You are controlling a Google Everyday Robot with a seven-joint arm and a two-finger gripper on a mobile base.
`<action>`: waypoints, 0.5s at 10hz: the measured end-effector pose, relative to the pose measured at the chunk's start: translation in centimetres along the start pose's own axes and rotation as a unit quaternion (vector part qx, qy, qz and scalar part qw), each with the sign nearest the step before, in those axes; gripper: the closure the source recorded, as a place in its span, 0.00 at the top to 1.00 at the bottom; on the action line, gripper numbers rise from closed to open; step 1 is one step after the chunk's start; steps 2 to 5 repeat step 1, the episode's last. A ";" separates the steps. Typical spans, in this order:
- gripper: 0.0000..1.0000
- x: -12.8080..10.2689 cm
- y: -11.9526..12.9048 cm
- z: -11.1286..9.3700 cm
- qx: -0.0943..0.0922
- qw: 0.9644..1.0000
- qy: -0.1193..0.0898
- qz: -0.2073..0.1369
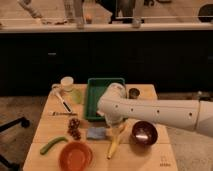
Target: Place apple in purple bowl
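The purple bowl (pixel 144 133) stands at the table's front right, dark and glossy, with nothing showing inside. My white arm reaches in from the right across the table. My gripper (pixel 115 123) hangs at the arm's left end, low over the table centre, just left of the bowl and over the top end of the banana (pixel 114 143). The apple is not in view; it may be hidden behind the arm or gripper.
A green tray (pixel 98 86) sits behind the arm. An orange bowl (pixel 76 156), a grape bunch (pixel 75 128), a blue cloth (pixel 96 133) and a green vegetable (pixel 52 145) lie front left. A white cup (pixel 66 83) and a small dark can (pixel 133 93) stand at the back.
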 end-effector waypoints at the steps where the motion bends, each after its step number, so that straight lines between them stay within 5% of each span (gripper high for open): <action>1: 0.00 0.6 -0.1 -0.4 0.003 1.000 0.003 0.013; 5: 0.00 0.6 -0.1 -0.4 0.003 1.000 0.003 0.013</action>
